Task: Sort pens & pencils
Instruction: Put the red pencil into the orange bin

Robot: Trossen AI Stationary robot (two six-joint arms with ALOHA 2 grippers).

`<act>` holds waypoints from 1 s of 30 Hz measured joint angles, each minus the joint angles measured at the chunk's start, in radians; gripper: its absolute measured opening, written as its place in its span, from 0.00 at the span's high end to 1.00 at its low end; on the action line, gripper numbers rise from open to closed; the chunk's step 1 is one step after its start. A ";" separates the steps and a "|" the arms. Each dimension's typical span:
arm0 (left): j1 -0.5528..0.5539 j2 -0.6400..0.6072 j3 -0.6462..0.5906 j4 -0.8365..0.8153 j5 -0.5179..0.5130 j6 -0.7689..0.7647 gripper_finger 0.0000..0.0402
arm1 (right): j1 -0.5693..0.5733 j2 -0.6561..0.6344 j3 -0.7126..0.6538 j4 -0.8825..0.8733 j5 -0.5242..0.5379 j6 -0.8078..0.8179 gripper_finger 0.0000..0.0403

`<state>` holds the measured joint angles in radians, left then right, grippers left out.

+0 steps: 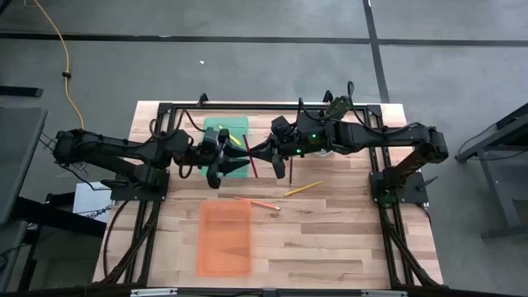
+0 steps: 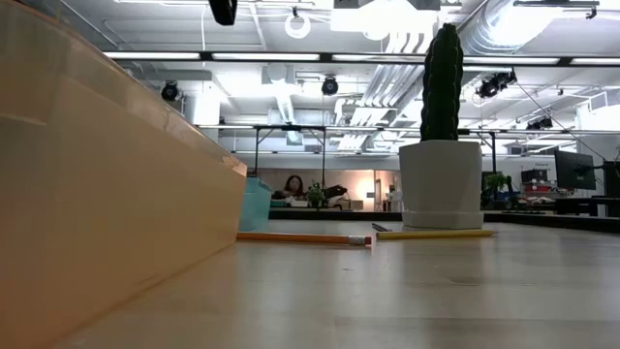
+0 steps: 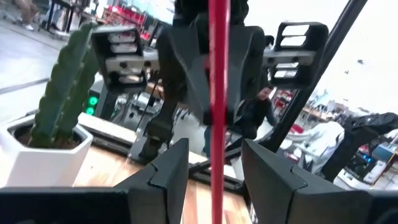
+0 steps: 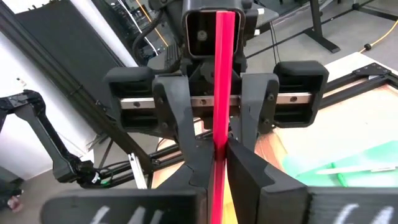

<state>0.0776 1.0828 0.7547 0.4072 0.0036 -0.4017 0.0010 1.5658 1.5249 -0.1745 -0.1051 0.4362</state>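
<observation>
Red pencil (image 1: 250, 157): held between the two arms above the table's far middle, beside the green tray (image 1: 228, 132). Right gripper (image 4: 219, 163): fingers pinched narrow near the middle of the red pencil, the stick running straight out between them. Left gripper (image 3: 214, 171): facing the right one, fingers partly open to either side of the same pencil, not touching it. Green tray: far side of the table, holding a yellow pen (image 1: 235, 141) and a pale pen (image 4: 357, 167). Orange tray (image 1: 224, 238): near side, nothing visible inside. Loose on the wooden table (image 1: 346, 239): a yellow-orange pencil (image 1: 304, 189) and an orange pencil (image 1: 256, 202), lying near each other to the right of the trays; a dark pencil (image 1: 290, 171) just under the right arm. Cactus in a white pot (image 2: 442, 145): at the table's far edge. Writing, brands, labels: none legible.
</observation>
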 joint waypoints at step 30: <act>0.000 0.069 0.000 0.072 0.038 -0.024 0.71 | 0.000 0.000 0.000 0.007 -0.002 -0.004 0.94</act>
<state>0.0776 1.1522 0.7547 0.4789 0.0418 -0.4252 0.0010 1.5661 1.5249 -0.1673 -0.1066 0.4322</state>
